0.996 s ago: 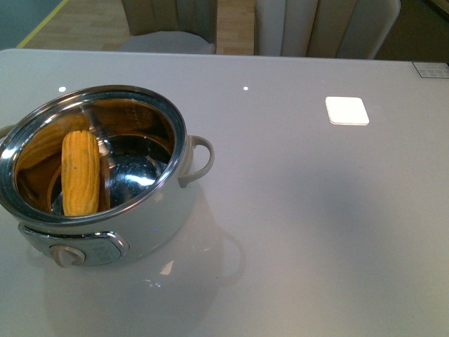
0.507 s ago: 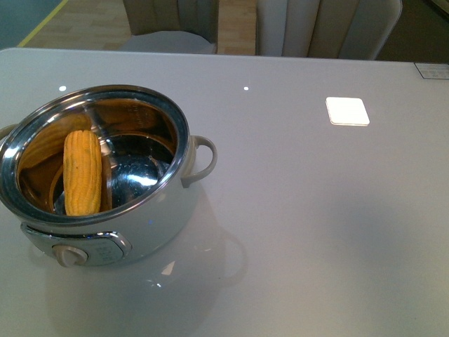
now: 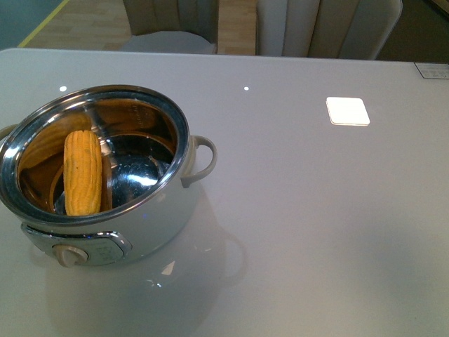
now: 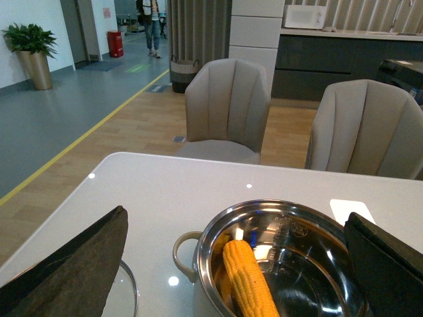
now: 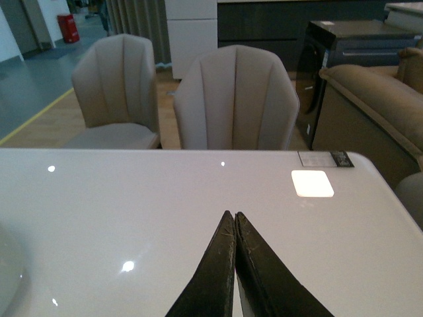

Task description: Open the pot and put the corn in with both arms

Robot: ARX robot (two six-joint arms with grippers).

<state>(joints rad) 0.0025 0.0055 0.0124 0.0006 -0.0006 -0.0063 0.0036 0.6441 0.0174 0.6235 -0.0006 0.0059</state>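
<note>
Above the table (image 5: 99,211), the right end effector (image 5: 234,221) hovers pinched together, empty.

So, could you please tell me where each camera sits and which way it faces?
Front view: on the body, looking down at the pot holding the corn; no arm shows.
Left wrist: above the table, facing the chairs; open left pincer frames pot and corn.
Right wrist: low over the table; shut right pincer.
Front and left wrist share pot and corn.
</note>
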